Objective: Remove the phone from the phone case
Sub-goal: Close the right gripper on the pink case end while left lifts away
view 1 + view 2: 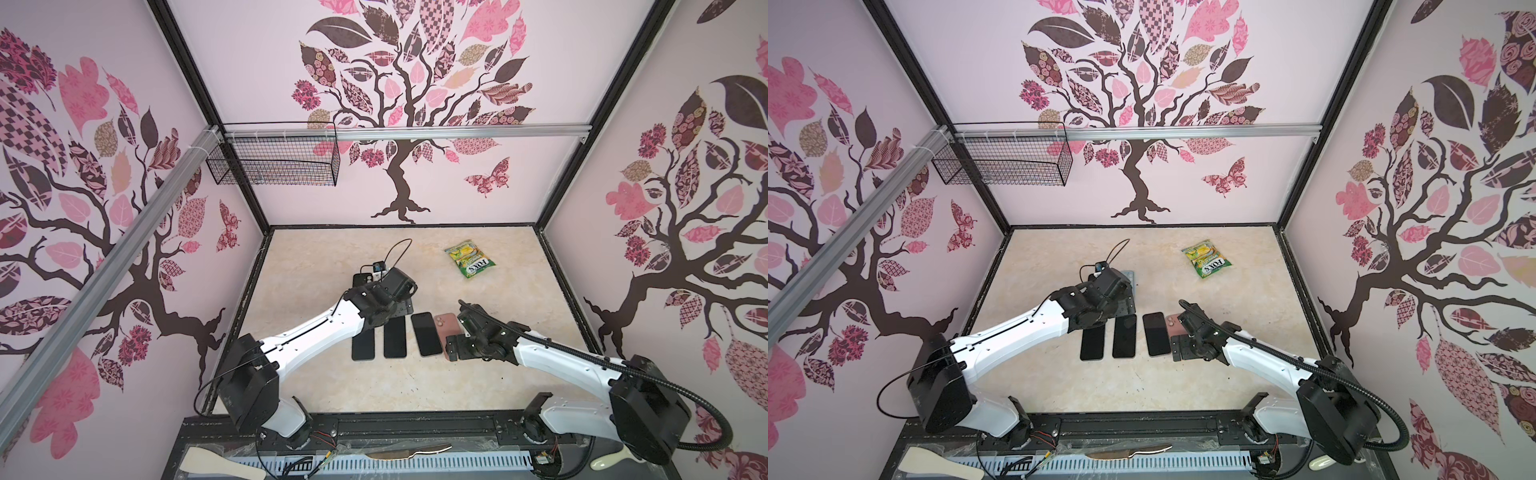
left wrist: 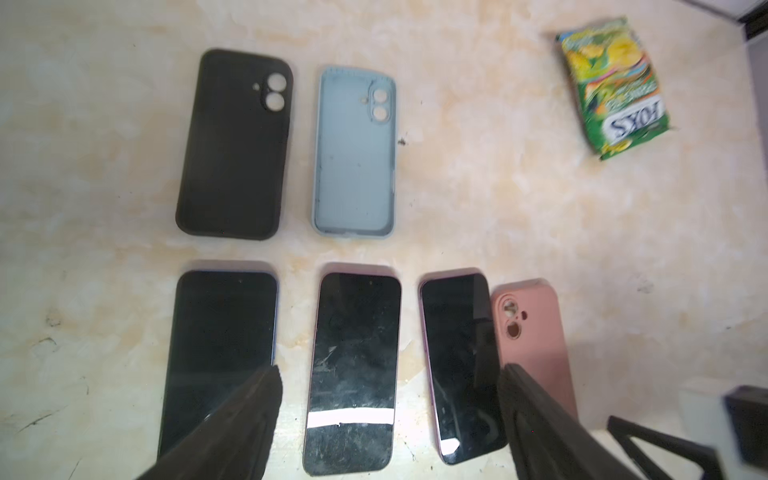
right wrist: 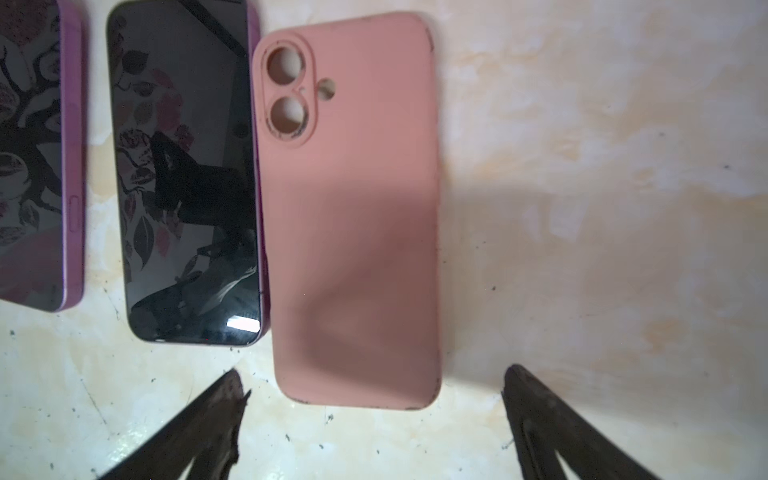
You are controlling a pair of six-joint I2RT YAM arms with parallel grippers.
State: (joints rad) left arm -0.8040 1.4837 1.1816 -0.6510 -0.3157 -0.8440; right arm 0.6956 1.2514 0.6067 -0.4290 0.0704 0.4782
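My right end effector (image 3: 374,380) hangs spread and empty; the pink phone case (image 3: 353,216) lies just ahead, phone (image 3: 187,174) beside it; my left end effector (image 2: 388,374) is spread too.

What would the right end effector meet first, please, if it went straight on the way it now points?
Most likely the pink case, whose near end lies straight ahead of the open right end effector in its wrist view. Depth is unclear, so the table just before the case might come first.
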